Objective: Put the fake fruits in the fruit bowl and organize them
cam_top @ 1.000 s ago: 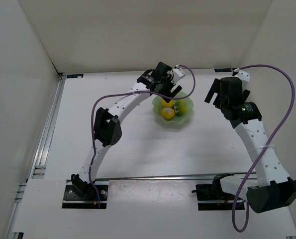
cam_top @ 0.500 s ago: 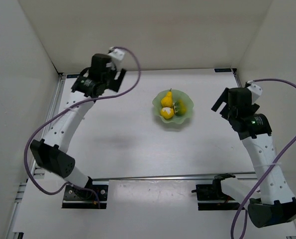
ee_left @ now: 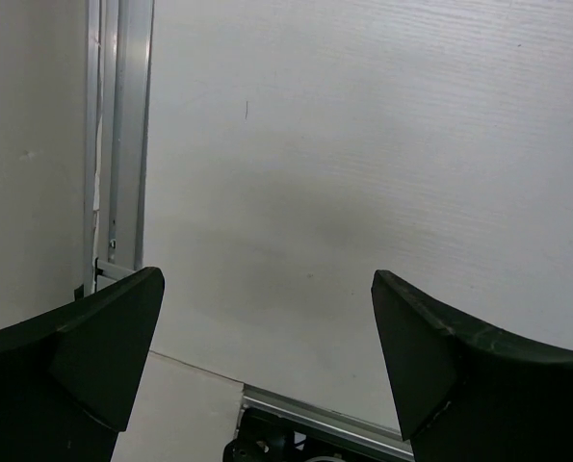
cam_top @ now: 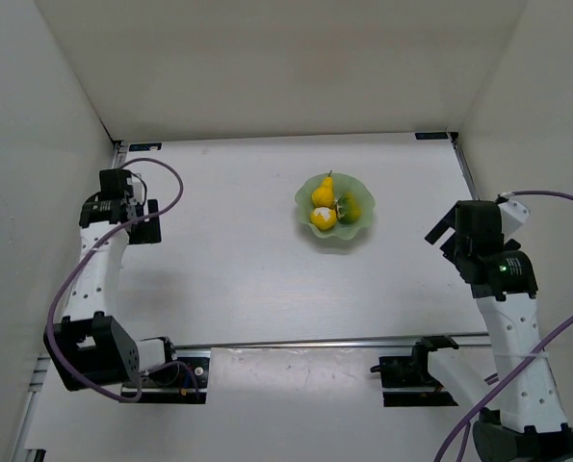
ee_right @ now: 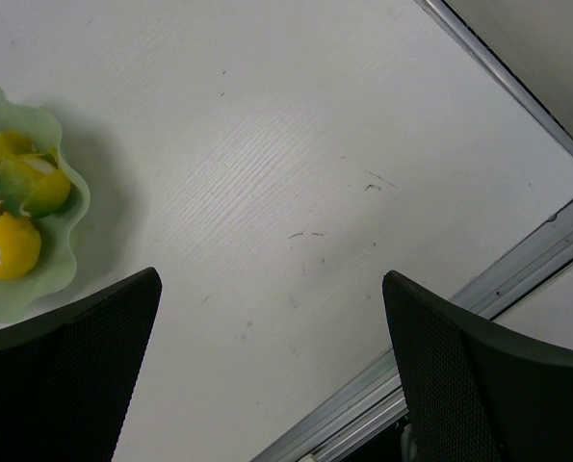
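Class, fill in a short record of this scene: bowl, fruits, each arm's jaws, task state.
fruit bowl: pale green, wavy rim, on the table, far half, right of centre
fruits in bowl: pear, part-peeled piece, ball with green patch
fruits outside bowl: none seen
left jaws: open, empty, near the table's left edge
right jaws: open, empty, right of the bowl
task state: all three fruits in the bowl
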`<action>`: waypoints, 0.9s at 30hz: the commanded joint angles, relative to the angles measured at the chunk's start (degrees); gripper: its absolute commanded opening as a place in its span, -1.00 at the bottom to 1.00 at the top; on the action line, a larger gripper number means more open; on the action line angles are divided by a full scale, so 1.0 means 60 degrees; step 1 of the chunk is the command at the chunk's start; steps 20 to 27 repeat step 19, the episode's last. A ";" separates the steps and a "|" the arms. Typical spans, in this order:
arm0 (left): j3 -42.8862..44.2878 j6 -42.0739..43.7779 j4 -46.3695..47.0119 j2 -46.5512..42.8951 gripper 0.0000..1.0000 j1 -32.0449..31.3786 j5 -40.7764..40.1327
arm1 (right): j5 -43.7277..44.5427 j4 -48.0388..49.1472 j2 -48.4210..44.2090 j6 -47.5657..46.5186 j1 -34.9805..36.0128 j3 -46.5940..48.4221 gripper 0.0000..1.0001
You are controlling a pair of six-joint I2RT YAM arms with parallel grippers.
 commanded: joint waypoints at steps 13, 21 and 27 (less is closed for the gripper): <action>-0.0771 -0.0156 -0.0127 -0.1271 1.00 0.0244 -0.0211 | 0.0311 -0.0350 -0.0638 0.0376 -0.0021 -0.0425 1.00; -0.0771 -0.0068 -0.0127 -0.1710 1.00 0.0331 0.0608 | -0.0112 -0.0176 -0.0740 0.0376 -0.0021 -0.0747 1.00; -0.0771 -0.0068 -0.0127 -0.1710 1.00 0.0331 0.0608 | -0.0112 -0.0176 -0.0740 0.0376 -0.0021 -0.0747 1.00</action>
